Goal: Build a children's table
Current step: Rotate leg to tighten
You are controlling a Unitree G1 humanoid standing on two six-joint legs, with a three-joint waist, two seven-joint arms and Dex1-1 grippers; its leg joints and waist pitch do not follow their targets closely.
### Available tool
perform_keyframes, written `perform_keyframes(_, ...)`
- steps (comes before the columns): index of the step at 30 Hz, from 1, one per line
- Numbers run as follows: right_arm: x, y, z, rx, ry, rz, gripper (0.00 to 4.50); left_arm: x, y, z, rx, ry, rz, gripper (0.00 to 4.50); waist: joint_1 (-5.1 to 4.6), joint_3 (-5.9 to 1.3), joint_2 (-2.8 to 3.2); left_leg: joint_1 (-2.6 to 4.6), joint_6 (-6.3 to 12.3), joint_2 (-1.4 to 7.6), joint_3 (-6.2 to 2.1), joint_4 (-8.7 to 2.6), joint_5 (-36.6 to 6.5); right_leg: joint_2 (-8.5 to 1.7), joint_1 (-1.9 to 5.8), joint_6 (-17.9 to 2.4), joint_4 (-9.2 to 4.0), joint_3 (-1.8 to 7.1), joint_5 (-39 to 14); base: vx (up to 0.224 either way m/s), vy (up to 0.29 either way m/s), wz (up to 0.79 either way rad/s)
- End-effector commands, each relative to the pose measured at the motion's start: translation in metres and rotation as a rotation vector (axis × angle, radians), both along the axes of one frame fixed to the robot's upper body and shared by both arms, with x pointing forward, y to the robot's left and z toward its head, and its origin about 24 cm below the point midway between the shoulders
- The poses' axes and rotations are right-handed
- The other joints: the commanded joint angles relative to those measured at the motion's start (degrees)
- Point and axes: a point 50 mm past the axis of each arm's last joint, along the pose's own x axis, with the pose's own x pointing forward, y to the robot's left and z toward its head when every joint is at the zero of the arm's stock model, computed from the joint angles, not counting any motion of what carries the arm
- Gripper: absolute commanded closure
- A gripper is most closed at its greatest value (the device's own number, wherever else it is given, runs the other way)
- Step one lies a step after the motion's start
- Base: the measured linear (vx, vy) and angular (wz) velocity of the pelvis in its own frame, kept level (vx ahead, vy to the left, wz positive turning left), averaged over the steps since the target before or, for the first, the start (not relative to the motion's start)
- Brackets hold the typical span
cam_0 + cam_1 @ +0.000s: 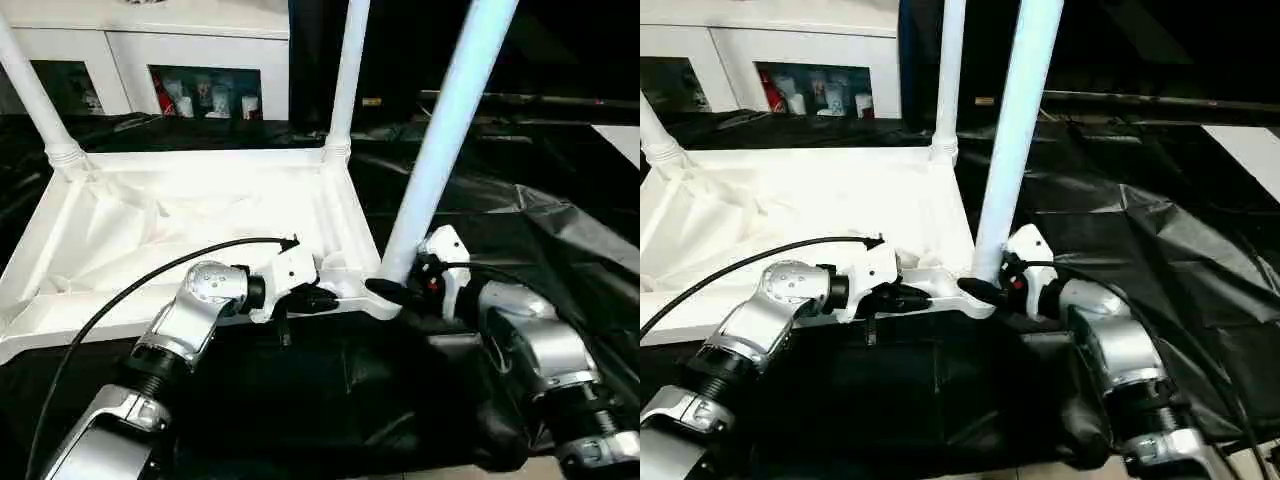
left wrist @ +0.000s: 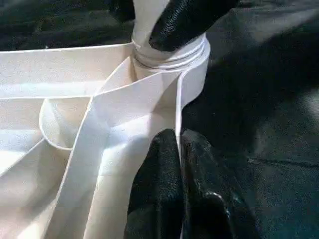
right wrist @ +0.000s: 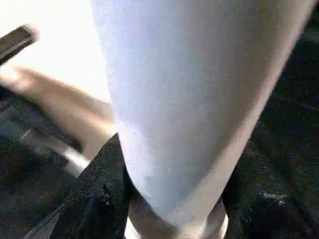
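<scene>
Table top: the white table top [image 1: 190,220] was found lying upside down on the black-draped work table [image 1: 560,230], its ribbed underside facing up.
Fitted legs: two white legs [image 1: 345,75] were seen standing upright in the far corner sockets.
Third leg: a third tube leg [image 1: 440,140] was seen rising, tilted, from the near corner socket [image 2: 169,64] on the robot's right.
Right gripper: the right gripper [image 1: 395,293] was seen clamped around the base of the third leg, one black finger on each side.
Left gripper: the left gripper [image 2: 178,164] was seen pinched on the table top's near rim, just beside that socket.
Background: a white cabinet [image 1: 200,60] with glass doors was noted behind the work table.
</scene>
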Motion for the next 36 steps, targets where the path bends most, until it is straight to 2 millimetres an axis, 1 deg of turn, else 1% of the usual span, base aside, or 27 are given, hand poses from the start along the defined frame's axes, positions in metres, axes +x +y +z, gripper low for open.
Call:
perform_keyframes(1,0.000,-0.011,-0.023,-0.019,0.088,-0.243,2.47,0.007,-0.006,-0.010,-0.014,0.011,0.149,4.50,0.05,-2.72,-0.15,1.16,-0.14,2.82,-1.40,-4.10,-13.8,-4.15,1.41,-11.4,-5.09,2.54,-15.6,0.000,0.000,0.00)
perform_keyframes(2,0.000,-0.011,-0.023,-0.019,0.088,-0.243,2.47,0.007,-0.006,-0.010,-0.014,0.011,0.149,4.50,0.00,-2.67,-0.11,1.25,-0.59,2.84,-1.45,-4.17,-14.7,-4.19,1.31,-11.0,-5.21,2.53,-16.9,0.000,0.000,0.00)
perform_keyframes(3,0.001,-0.011,-0.027,-0.012,0.102,-0.315,2.47,0.010,-0.012,-0.010,-0.010,0.003,0.177,4.50,-0.06,-2.63,-0.41,1.15,-0.98,2.86,-1.60,-4.28,-15.8,-4.28,1.43,-10.2,-5.43,2.53,-18.9,0.000,0.000,0.00)
perform_keyframes(5,0.004,-0.009,-0.033,-0.009,0.124,-0.421,2.48,0.015,-0.021,-0.010,-0.006,-0.008,0.228,4.50,0.06,-2.70,-0.08,1.31,-1.52,2.86,-1.79,-4.37,-16.5,-4.34,1.23,-9.6,-5.47,2.53,-19.3,0.000,0.000,0.00)
perform_keyframes(6,0.006,-0.006,-0.036,-0.001,0.140,-0.487,2.49,0.018,-0.031,-0.008,-0.017,-0.009,0.255,4.50,-0.05,-2.65,-0.11,1.19,-1.64,2.76,-1.78,-4.43,-16.9,-4.31,1.20,-9.3,-5.54,2.56,-19.5,0.000,0.000,0.00)
perform_keyframes(7,0.009,-0.002,-0.037,-0.010,0.146,-0.549,2.49,0.020,-0.040,-0.007,-0.029,-0.012,0.283,4.50,-0.01,-2.67,0.12,1.44,-2.00,2.75,-1.75,-4.42,-17.4,-4.39,0.95,-9.3,-5.66,2.62,-20.0,0.000,0.000,0.00)
perform_keyframes(8,0.011,0.002,-0.038,-0.015,0.150,-0.592,2.49,0.022,-0.048,-0.005,-0.038,-0.017,0.299,4.50,-0.13,-2.71,0.05,1.55,-2.26,2.72,-1.72,-4.39,-17.5,-4.28,0.79,-9.3,-5.67,2.62,-19.9,0.000,0.000,0.00)
perform_keyframes(9,0.014,0.009,-0.038,-0.011,0.154,-0.617,2.49,0.022,-0.058,-0.004,-0.040,-0.021,0.299,4.50,0.01,-2.75,0.07,1.57,-2.45,2.64,-1.80,-4.38,-17.9,-4.34,0.88,-9.2,-5.78,2.60,-20.0,0.000,0.000,0.00)
perform_keyframes(10,0.019,0.020,-0.036,-0.020,0.150,-0.628,2.49,0.021,-0.070,-0.001,-0.044,-0.033,0.291,4.50,-0.16,-2.76,0.08,1.34,-2.34,2.66,-1.86,-4.43,-17.9,-4.42,0.90,-9.3,-5.70,2.63,-19.3,0.000,0.000,0.00)
perform_keyframes(11,0.019,0.021,-0.036,-0.021,0.149,-0.628,2.49,0.021,-0.071,-0.001,-0.044,-0.033,0.290,4.50,-0.10,-2.84,0.02,1.29,-2.38,2.71,-1.90,-4.43,-17.5,-4.39,1.08,-9.2,-5.62,2.59,-18.6,0.000,0.000,0.00)
perform_keyframes(13,0.022,0.030,-0.034,-0.039,0.137,-0.615,2.49,0.019,-0.077,-0.001,-0.052,-0.035,0.274,4.50,0.10,-2.99,-0.17,1.06,-1.46,2.58,-1.75,-4.32,-15.6,-4.26,1.38,-9.1,-5.37,2.60,-14.9,0.000,0.000,0.00)
perform_keyframes(14,0.022,0.033,-0.033,-0.056,0.122,-0.593,2.49,0.018,-0.077,-0.001,-0.047,-0.039,0.263,4.50,0.16,-3.06,-0.27,0.87,-0.63,2.51,-1.65,-4.20,-14.1,-4.22,1.55,-9.4,-5.10,2.62,-12.3,0.000,0.000,0.00)
perform_keyframes(16,0.023,0.037,-0.032,-0.073,0.104,-0.573,2.49,0.018,-0.074,-0.003,-0.040,-0.042,0.258,4.50,0.33,-3.11,-0.29,0.68,0.47,2.42,-1.55,-4.05,-12.3,-4.28,1.84,-9.8,-4.92,2.57,-10.2,0.000,0.000,0.00)
perform_keyframes(18,0.024,0.038,-0.031,-0.063,0.097,-0.574,2.49,0.019,-0.070,-0.004,-0.032,-0.045,0.259,4.50,0.32,-3.07,-0.31,0.65,0.96,2.45,-1.55,-4.09,-11.7,-4.24,1.89,-10.1,-4.83,2.51,-9.6,0.000,0.000,0.00)
perform_keyframes(19,0.025,0.038,-0.029,-0.041,0.090,-0.580,2.49,0.020,-0.067,-0.005,-0.023,-0.053,0.254,4.50,0.32,-3.05,-0.17,0.77,0.95,2.51,-1.56,-4.13,-12.1,-4.28,1.81,-10.1,-4.91,2.50,-10.3,0.000,0.000,0.00)
perform_keyframes(20,0.027,0.037,-0.027,-0.016,0.075,-0.583,2.14,0.021,-0.063,-0.006,-0.017,-0.060,0.251,4.50,0.31,-3.02,-0.08,0.80,0.89,2.53,-1.57,-4.17,-12.6,-4.30,1.73,-10.1,-4.99,2.50,-10.9,0.000,0.000,0.00)
perform_keyframes(21,0.027,0.037,-0.027,-0.016,0.075,-0.583,1.93,0.021,-0.063,-0.006,-0.017,-0.060,0.251,4.50,0.17,-2.94,-0.13,0.80,0.58,2.56,-1.60,-4.26,-13.5,-4.28,1.72,-10.0,-5.13,2.49,-12.2,0.000,0.000,0.00)
perform_keyframes(22,0.030,0.033,-0.020,0.023,0.038,-0.590,1.79,0.021,-0.058,-0.005,-0.018,-0.073,0.227,4.50,0.24,-2.91,0.20,0.88,0.40,2.58,-1.63,-4.30,-14.0,-4.30,1.67,-10.0,-5.21,2.51,-12.8,0.000,0.000,0.00)
perform_keyframes(24,0.032,0.030,-0.015,0.026,0.010,-0.597,1.72,0.021,-0.055,-0.005,-0.020,-0.079,0.212,4.50,0.10,-2.93,0.22,0.78,0.09,2.57,-1.73,-4.40,-15.0,-4.33,1.72,-9.6,-5.31,2.52,-14.0,0.000,0.000,0.00)
perform_keyframes(26,0.032,0.019,-0.008,0.027,-0.037,-0.616,1.48,0.020,-0.051,-0.005,-0.022,-0.089,0.178,4.50,-0.02,-2.94,0.23,0.79,0.14,2.50,-1.62,-4.34,-14.6,-4.24,1.68,-9.6,-5.32,2.56,-13.7,0.000,0.000,0.00)
perform_keyframes(27,0.029,0.015,-0.005,0.029,-0.057,-0.590,1.39,0.020,-0.048,-0.004,-0.021,-0.094,0.169,4.50,0.05,-2.92,0.27,0.74,0.30,2.47,-1.63,-4.34,-14.3,-4.26,1.75,-9.6,-5.35,2.57,-13.6,0.000,0.000,0.00)
perform_keyframes(28,0.026,0.013,-0.003,0.029,-0.073,-0.563,1.39,0.021,-0.047,-0.004,-0.020,-0.099,0.163,4.50,0.44,-2.99,0.15,0.74,1.08,2.51,-1.53,-4.20,-13.0,-4.30,1.88,-9.4,-5.24,2.64,-12.1,0.000,0.000,0.00)
perform_keyframes(31,0.009,0.005,-0.003,0.020,-0.081,-0.445,1.39,0.021,-0.044,-0.002,-0.036,-0.104,0.139,4.50,0.95,-3.11,0.12,0.62,2.41,2.60,-1.49,-4.03,-10.4,-4.20,2.20,-9.7,-4.82,2.59,-7.9,0.000,0.000,0.00)
perform_keyframes(32,0.005,0.003,-0.003,0.016,-0.081,-0.413,1.39,0.021,-0.043,-0.002,-0.038,-0.111,0.136,4.50,1.03,-3.07,0.26,0.40,3.05,2.70,-1.56,-4.05,-9.2,-4.16,2.34,-10.1,-4.56,2.55,-5.5,0.000,0.000,0.00)
perform_keyframes(33,-0.002,0.000,-0.004,-0.004,-0.089,-0.378,1.39,0.022,-0.043,-0.001,-0.043,-0.113,0.134,4.50,1.08,-3.13,0.16,0.38,3.44,2.64,-1.54,-3.98,-8.8,-4.18,2.37,-10.6,-4.45,2.46,-4.5,0.000,0.000,0.00)
perform_keyframes(35,-0.009,-0.002,-0.004,-0.028,-0.099,-0.343,1.39,0.023,-0.042,0.000,-0.052,-0.125,0.140,4.50,1.21,-2.98,0.15,0.31,3.55,2.69,-1.56,-4.02,-9.3,-4.27,2.38,-10.8,-4.54,2.45,-5.2,0.000,0.000,0.00)
perform_keyframes(36,-0.012,-0.004,-0.004,-0.032,-0.103,-0.333,1.39,0.024,-0.041,0.001,-0.060,-0.130,0.147,4.50,1.05,-2.93,0.14,0.37,3.25,2.65,-1.55,-4.09,-10.4,-4.26,2.24,-10.9,-4.75,2.41,-7.4,0.000,0.000,0.00)
